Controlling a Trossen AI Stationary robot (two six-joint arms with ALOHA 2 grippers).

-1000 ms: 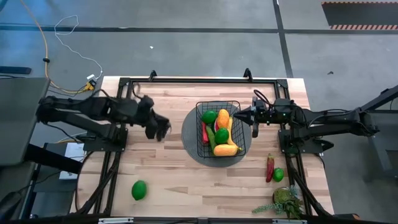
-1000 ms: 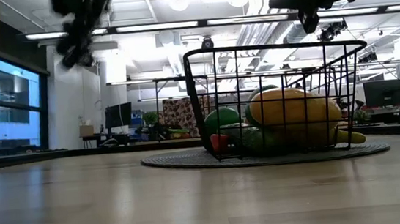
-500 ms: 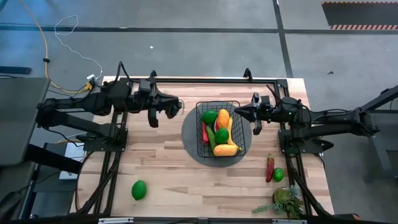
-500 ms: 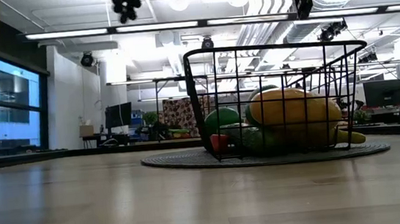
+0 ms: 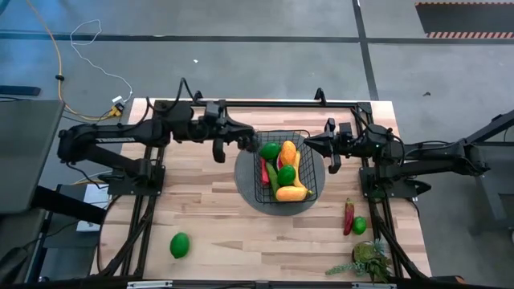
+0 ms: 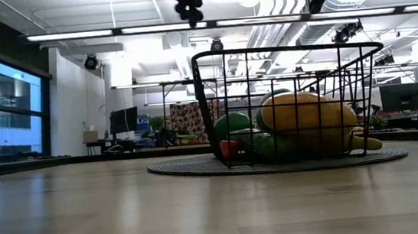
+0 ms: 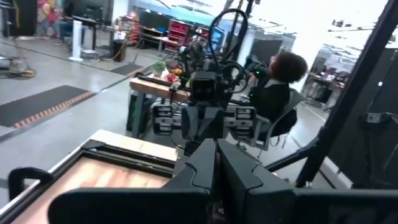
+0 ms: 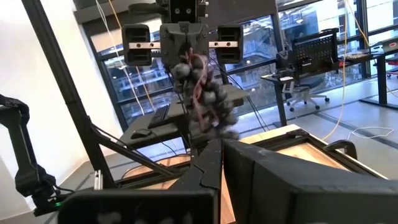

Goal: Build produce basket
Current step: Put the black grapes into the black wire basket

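The black wire basket [image 5: 258, 138] stands on a round grey mat [image 5: 246, 181] at the table's middle. It holds produce: green fruits [image 5: 271, 150], yellow pieces [image 5: 289, 154] and a red chili [image 5: 264, 170]. My left gripper [image 5: 241, 140] is high up at the basket's far left corner, shut on a bunch of purple grapes [image 8: 205, 93]. In the low view the grapes [image 6: 186, 0] hang above the basket's left rim. My right gripper [image 5: 309, 145] is shut on nothing, raised just right of the basket. My left gripper pinches the grapes by the bunch's top end [image 8: 185, 62] between its two fingers [image 8: 180, 38]. The fingers point level, coming from the table's left. The bunch hangs below them, lifted clear of the basket and the table.
A green fruit [image 5: 179, 245] lies near the front left of the table. A red chili [image 5: 348, 214], a small green fruit [image 5: 359, 225] and a leafy plant [image 5: 369, 258] lie at the front right. A person sits in the room beyond the table [image 7: 277, 93].
My left gripper has swung toward the table's right and far side, from left of the mat to the basket's far left corner. It has risen a little and tipped from pointing down to level, and the grapes hang from it throughout. My right gripper has tipped up slightly.
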